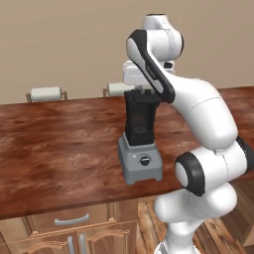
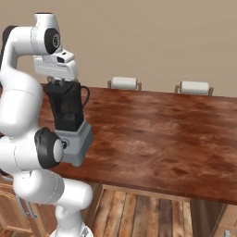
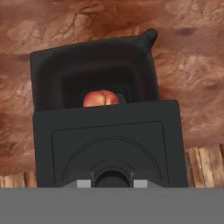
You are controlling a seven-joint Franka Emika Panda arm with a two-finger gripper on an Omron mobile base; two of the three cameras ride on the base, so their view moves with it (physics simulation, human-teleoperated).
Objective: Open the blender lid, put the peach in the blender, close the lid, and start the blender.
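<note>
The blender (image 1: 141,161) stands near the front edge of the wooden counter, grey base and black knob facing me, with its dark jar (image 3: 87,57) open at the top. The peach (image 3: 101,98) lies down inside the jar. My gripper (image 3: 112,181) is shut on the raised centre of the blender lid (image 3: 107,131), a flat black square held level just above the jar. In the hand view the lid covers the near part of the jar's opening and leaves the far part uncovered. In the base views the hand (image 1: 141,92) (image 2: 60,82) hovers right at the top of the jar (image 2: 65,109).
The brown wooden counter (image 1: 59,144) stretches wide to the blender's left and right. White rolls on holders (image 2: 124,82) (image 2: 194,87) stand along its far edge. Wooden cabinets (image 1: 74,233) sit below the front edge.
</note>
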